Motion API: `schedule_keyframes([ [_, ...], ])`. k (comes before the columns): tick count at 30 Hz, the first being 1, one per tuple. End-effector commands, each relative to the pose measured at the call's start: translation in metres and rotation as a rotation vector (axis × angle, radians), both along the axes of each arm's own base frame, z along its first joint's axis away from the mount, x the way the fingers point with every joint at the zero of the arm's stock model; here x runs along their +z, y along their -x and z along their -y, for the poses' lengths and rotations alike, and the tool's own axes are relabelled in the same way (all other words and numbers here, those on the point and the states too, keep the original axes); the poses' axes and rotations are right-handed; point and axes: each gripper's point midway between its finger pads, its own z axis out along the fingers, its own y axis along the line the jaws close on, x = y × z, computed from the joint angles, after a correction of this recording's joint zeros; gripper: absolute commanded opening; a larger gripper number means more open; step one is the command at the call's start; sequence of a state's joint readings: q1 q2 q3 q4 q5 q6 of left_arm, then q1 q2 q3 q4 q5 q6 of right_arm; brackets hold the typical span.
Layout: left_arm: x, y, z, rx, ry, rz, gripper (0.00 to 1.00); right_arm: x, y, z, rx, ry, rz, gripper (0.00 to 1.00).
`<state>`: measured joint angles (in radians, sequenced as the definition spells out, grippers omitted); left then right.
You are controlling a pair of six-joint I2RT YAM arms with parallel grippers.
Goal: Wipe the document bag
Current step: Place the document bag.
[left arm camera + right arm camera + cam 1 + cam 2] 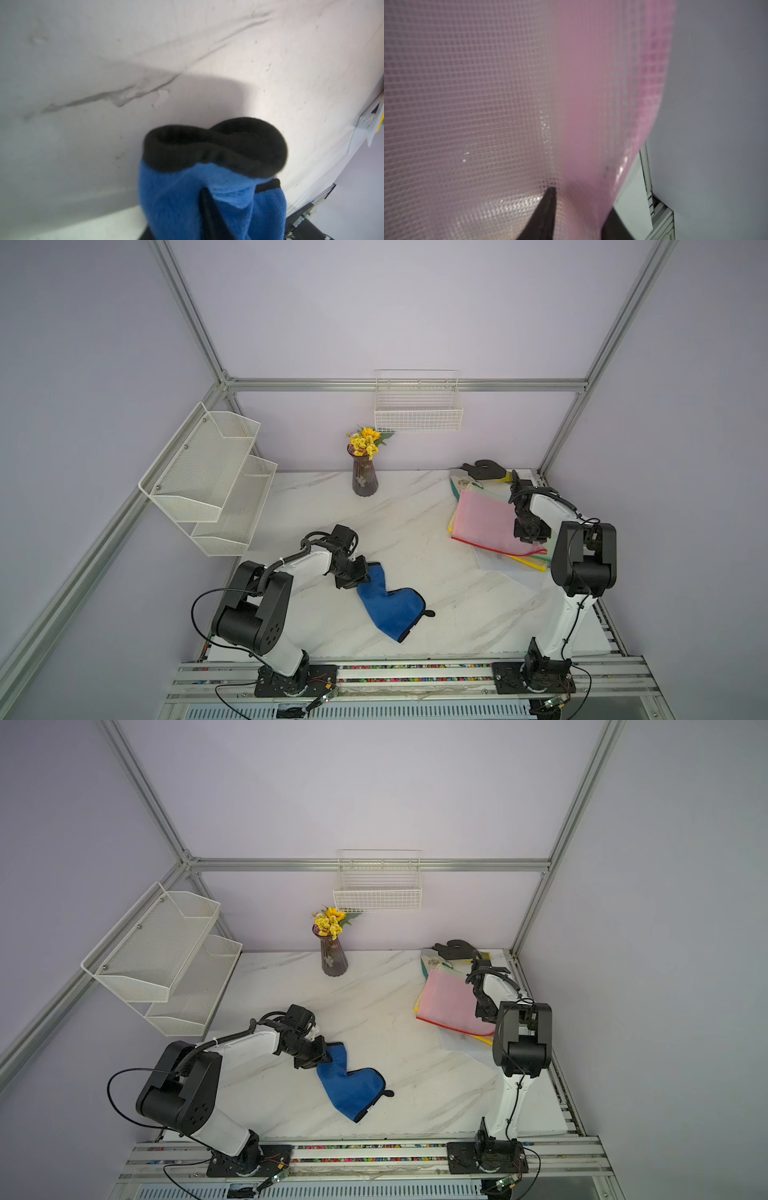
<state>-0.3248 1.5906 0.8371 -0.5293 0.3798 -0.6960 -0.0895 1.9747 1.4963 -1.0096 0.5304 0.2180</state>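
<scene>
The pink mesh document bag (482, 522) (446, 998) lies on top of a stack of folders at the back right of the marble table. My right gripper (528, 543) (486, 1016) is opening at its near right edge, which curls upward. In the right wrist view a fold of the bag (488, 93) runs between the two dark fingers of the right gripper (580, 199). A blue cloth (390, 605) (351, 1088) with black trim trails across the table's middle. My left gripper (358, 572) (322, 1052) is opening at its raised end, and the cloth (170, 197) drapes over the jaws.
A vase of yellow flowers (365, 477) stands at the back centre. A black glove (484, 469) lies behind the folder stack (528, 562). A white sheet (498, 568) pokes out under the stack. A wire basket (417, 410) hangs on the back wall, a mesh shelf (208, 477) on the left.
</scene>
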Motion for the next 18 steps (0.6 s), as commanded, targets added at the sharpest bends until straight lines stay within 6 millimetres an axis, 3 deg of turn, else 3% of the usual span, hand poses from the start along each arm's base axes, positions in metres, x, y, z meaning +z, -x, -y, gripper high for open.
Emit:
schedule_keyframes([
  [1,0.013,-0.02,-0.009,0.046,-0.022,0.079,0.68,0.018,-0.009,0.002,-0.003,0.001,0.068,0.89],
  [2,0.019,-0.023,-0.01,0.056,-0.022,0.104,0.73,0.02,-0.01,-0.002,-0.004,-0.027,0.088,0.97],
  [6,0.047,-0.04,-0.019,0.098,-0.031,0.203,0.82,0.032,-0.01,-0.011,-0.028,-0.084,0.133,0.97],
  [12,0.094,-0.056,-0.036,0.131,-0.081,0.315,0.9,0.072,-0.009,-0.017,-0.036,-0.113,0.253,0.97],
  [15,0.129,-0.061,-0.05,0.154,-0.134,0.423,0.9,0.09,-0.005,-0.036,-0.002,-0.2,0.303,0.97],
  [18,0.158,-0.062,-0.078,0.245,-0.242,0.53,1.0,0.101,0.002,-0.063,0.034,-0.305,0.386,0.97],
])
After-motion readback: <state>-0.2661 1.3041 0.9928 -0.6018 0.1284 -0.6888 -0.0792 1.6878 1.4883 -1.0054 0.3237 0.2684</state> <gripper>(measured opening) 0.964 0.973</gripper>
